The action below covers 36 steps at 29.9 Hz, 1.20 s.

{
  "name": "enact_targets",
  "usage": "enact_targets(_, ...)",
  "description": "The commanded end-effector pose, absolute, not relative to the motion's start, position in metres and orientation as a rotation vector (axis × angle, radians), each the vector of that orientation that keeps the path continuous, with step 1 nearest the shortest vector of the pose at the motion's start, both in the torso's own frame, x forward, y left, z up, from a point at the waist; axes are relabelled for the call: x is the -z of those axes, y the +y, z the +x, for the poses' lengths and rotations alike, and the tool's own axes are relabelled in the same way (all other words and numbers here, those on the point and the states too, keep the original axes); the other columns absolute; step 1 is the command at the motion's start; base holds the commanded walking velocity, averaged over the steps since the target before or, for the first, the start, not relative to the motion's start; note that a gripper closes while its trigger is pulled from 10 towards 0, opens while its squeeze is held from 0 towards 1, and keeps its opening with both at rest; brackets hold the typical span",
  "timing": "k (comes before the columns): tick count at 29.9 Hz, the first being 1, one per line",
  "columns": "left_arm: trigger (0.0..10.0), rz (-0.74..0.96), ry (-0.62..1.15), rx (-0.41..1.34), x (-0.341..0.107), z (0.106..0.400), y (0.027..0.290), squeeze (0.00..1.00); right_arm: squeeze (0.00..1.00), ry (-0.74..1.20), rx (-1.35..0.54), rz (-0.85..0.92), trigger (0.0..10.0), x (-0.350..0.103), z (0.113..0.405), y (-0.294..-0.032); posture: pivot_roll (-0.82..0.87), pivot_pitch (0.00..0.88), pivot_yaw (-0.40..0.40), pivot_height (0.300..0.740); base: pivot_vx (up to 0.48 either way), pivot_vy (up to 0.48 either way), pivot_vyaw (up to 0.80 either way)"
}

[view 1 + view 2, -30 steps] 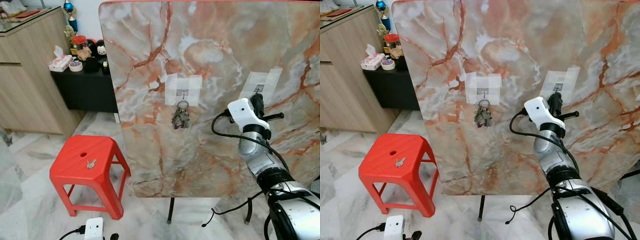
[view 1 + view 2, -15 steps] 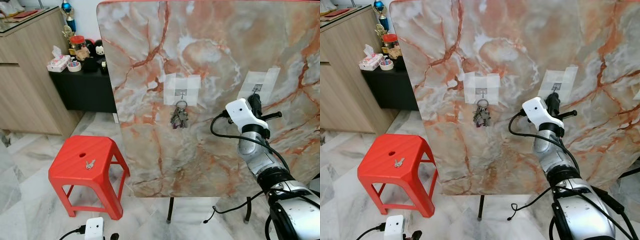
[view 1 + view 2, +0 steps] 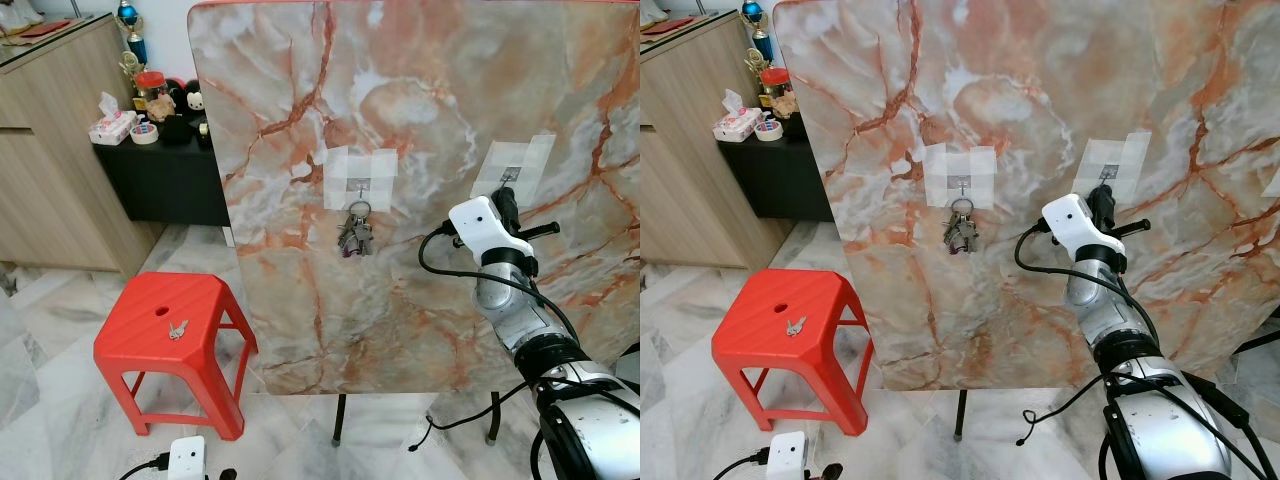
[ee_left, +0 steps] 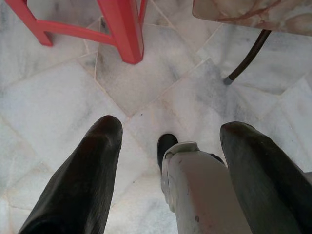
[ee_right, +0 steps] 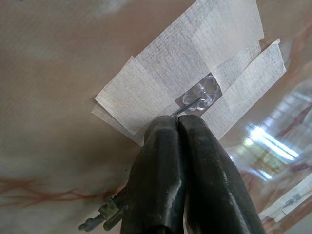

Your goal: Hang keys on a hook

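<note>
An upright marble-patterned board (image 3: 420, 90) carries three taped hooks. A bunch of keys (image 3: 354, 232) hangs from the left hook (image 3: 357, 185). My right gripper (image 3: 507, 200) is raised against the board just below the middle hook (image 5: 197, 100). Its fingers (image 5: 161, 161) are shut on a thin key ring that touches the hook's tip. The keys (image 5: 100, 219) dangle beneath the fingers. Two small keys lie on top of the red stool (image 3: 130, 345). My left gripper (image 4: 170, 129) hangs open over the floor, holding nothing.
The red stool stands in front of the board's left edge. A wooden cabinet (image 3: 50, 150) and a low black table (image 3: 165, 175) with a tissue box and small toys stand at the left. The board's thin dark legs (image 3: 339, 430) and a loose cable (image 3: 1040, 410) are on the marble floor.
The whole view has drifted slightly, so the camera moved. My right gripper stays at the middle hook with its fingers shut.
</note>
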<state>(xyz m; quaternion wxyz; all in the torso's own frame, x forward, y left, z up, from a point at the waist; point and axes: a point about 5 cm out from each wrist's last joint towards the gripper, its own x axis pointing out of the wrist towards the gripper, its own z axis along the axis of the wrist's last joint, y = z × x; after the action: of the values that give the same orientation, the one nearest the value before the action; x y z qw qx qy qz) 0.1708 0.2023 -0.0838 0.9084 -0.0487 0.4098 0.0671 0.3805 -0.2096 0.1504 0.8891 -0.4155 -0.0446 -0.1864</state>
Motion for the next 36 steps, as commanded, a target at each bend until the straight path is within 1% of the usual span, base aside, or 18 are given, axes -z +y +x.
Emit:
enact_targets(1, 10.0, -0.101, 0.871, -0.137, 0.086, 0.169, 0.199, 0.00, 1.00, -0.094, 0.364, -0.851, 10.0, -0.153, 0.383, -0.205, 0.01, 0.000, -0.005, 0.706, 0.000, 0.000, 0.00)
enact_targets(8, 10.0, -0.103, 0.867, -0.127, 0.086, 0.172, 0.190, 0.00, 1.00, -0.102, 0.364, -0.846, 10.0, -0.153, 0.383, -0.205, 0.01, 0.000, -0.004, 0.706, 0.000, 0.000, 0.00)
enact_targets(11, 10.0, -0.103, 0.856, -0.126, 0.085, 0.174, 0.190, 0.00, 1.00, -0.133, 0.369, -0.810, 10.0, -0.155, 0.382, -0.203, 0.01, 0.000, -0.006, 0.706, 0.000, 0.000, 0.00)
enact_targets(12, 10.0, -0.103, 0.854, -0.126, 0.085, 0.174, 0.191, 0.00, 0.94, -0.141, 0.369, -0.800, 10.0, -0.156, 0.382, -0.202, 0.01, 0.000, -0.006, 0.706, 0.000, 0.000, 0.00)
enact_targets(13, 10.0, -0.102, 0.850, -0.126, 0.084, 0.174, 0.192, 0.00, 0.18, -0.162, 0.372, -0.774, 10.0, -0.157, 0.382, -0.201, 0.01, 0.000, -0.006, 0.706, 0.000, 0.000, 0.00)
enact_targets(14, 10.0, -0.102, 0.849, -0.126, 0.084, 0.174, 0.192, 0.00, 0.18, -0.168, 0.374, -0.764, 10.0, -0.158, 0.382, -0.201, 0.01, 0.000, -0.006, 0.706, 0.000, 0.000, 0.00)
enact_targets(15, 10.0, -0.102, 0.848, -0.126, 0.084, 0.173, 0.193, 0.00, 0.00, -0.175, 0.377, -0.751, 10.0, -0.158, 0.381, -0.201, 0.01, 0.000, -0.006, 0.706, 0.000, 0.000, 0.00)
enact_targets(18, 10.0, -0.101, 0.848, -0.128, 0.084, 0.172, 0.196, 0.00, 0.00, -0.190, 0.372, -0.683, 10.0, -0.157, 0.379, -0.200, 0.01, 0.000, -0.006, 0.706, 0.000, 0.000, 0.00)
enact_targets(20, 10.0, -0.100, 0.850, -0.131, 0.085, 0.170, 0.199, 0.00, 0.00, -0.206, 0.323, -0.620, 10.0, -0.150, 0.374, -0.195, 0.01, 0.000, -0.006, 0.706, 0.000, 0.000, 0.00)
enact_targets(23, 10.0, -0.099, 0.851, -0.132, 0.085, 0.170, 0.201, 0.00, 0.00, -0.212, 0.273, -0.616, 10.0, -0.143, 0.370, -0.189, 0.01, 0.000, -0.006, 0.706, 0.000, 0.000, 0.00)
enact_targets(28, 10.0, -0.096, 0.864, -0.136, 0.086, 0.167, 0.202, 0.00, 0.00, -0.128, 0.179, -0.515, 10.0, -0.107, 0.351, -0.181, 0.00, 0.000, -0.010, 0.706, 0.000, 0.000, 0.00)
enact_targets(30, 10.0, -0.094, 0.869, -0.136, 0.086, 0.168, 0.202, 0.00, 0.00, -0.024, 0.170, -0.441, 10.0, -0.085, 0.341, -0.182, 0.00, 0.000, -0.010, 0.706, 0.000, 0.000, 0.00)
enact_targets(31, 10.0, -0.092, 0.872, -0.136, 0.086, 0.168, 0.201, 0.00, 0.00, 0.074, 0.157, -0.379, 10.0, -0.068, 0.335, -0.182, 0.00, 0.000, -0.010, 0.706, 0.000, 0.000, 0.00)
enact_targets(32, 10.0, -0.090, 0.875, -0.135, 0.086, 0.168, 0.200, 0.00, 0.00, 0.197, 0.135, -0.313, 10.0, -0.048, 0.326, -0.181, 0.00, 0.000, -0.010, 0.706, 0.000, 0.000, 0.00)
enact_targets(33, 10.0, -0.084, 0.879, -0.132, 0.086, 0.169, 0.198, 0.00, 0.00, 0.373, 0.148, -0.213, 10.0, -0.018, 0.308, -0.183, 0.00, 0.000, -0.010, 0.706, 0.000, 0.000, 0.00)
enact_targets(36, 10.0, -0.081, 0.880, -0.130, 0.086, 0.170, 0.197, 0.00, 0.00, 0.502, 0.178, -0.138, 10.0, 0.004, 0.291, -0.186, 0.00, 0.000, -0.009, 0.706, 0.000, 0.000, 0.00)
